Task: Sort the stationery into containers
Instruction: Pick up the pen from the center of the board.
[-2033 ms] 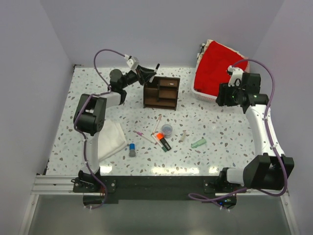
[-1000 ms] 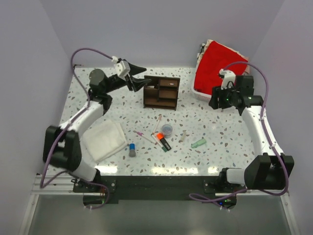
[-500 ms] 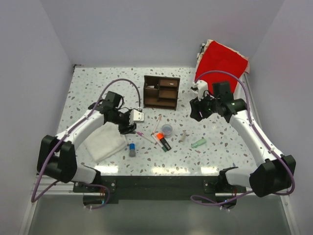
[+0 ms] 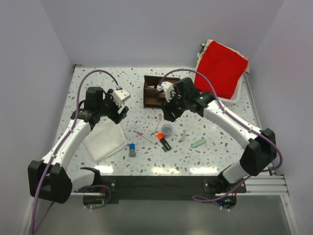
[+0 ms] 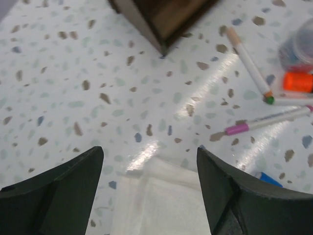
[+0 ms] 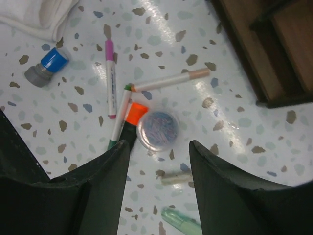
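Note:
The dark wooden organizer [image 4: 155,91] stands at the back centre, partly hidden by my right arm. In front of it lie a round bluish pot [image 4: 167,129], an orange-and-black highlighter [image 4: 163,141], thin pens [image 4: 144,136], a blue-capped grey stick [image 4: 132,149], a pale stub [image 4: 183,136] and a mint-green piece [image 4: 198,143]. My right gripper [image 6: 159,147] hovers open just above the pot [image 6: 157,129], holding nothing. My left gripper [image 5: 149,161] is open and empty over the far edge of the white cloth [image 5: 161,200], left of the pens [image 5: 269,120].
A white basket with red cloth [image 4: 220,68] stands at the back right. The folded white cloth [image 4: 105,139] lies at the front left. The organizer's corner [image 5: 161,19] shows at the top of the left wrist view.
My right arm has swung left from the basket to over the pot. My left arm has come back from the organizer to above the cloth, and its jaws have widened.

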`<state>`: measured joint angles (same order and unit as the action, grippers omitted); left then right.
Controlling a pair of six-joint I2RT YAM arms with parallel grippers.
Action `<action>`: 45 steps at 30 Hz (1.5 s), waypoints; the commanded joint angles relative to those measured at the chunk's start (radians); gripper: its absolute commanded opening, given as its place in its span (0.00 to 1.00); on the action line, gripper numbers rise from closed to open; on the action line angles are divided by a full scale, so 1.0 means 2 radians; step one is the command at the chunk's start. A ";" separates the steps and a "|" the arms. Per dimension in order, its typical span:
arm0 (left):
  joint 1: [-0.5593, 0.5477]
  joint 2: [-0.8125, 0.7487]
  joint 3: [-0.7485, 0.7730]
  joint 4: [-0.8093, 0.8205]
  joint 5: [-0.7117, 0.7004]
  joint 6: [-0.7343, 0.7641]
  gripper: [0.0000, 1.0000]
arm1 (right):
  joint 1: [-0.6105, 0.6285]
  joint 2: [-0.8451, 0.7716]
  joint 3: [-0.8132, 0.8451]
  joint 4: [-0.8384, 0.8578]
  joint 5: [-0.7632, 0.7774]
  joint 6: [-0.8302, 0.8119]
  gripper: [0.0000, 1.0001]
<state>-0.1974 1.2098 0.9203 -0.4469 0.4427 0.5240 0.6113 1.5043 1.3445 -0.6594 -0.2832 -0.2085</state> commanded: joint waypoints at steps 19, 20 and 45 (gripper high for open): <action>0.194 -0.109 0.020 0.065 -0.220 -0.251 0.90 | 0.144 0.292 0.165 0.034 0.062 0.018 0.50; 0.194 -0.109 0.019 0.068 -0.220 -0.250 0.90 | 0.145 0.295 0.167 0.035 0.065 0.011 0.50; 0.192 -0.101 0.007 0.098 -0.218 -0.242 0.91 | 0.175 0.317 0.135 0.051 0.084 0.018 0.47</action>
<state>0.1894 1.0180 0.9379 -0.2993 0.0135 0.0448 0.9585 2.1273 1.6245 -0.5861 -0.1390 -0.2008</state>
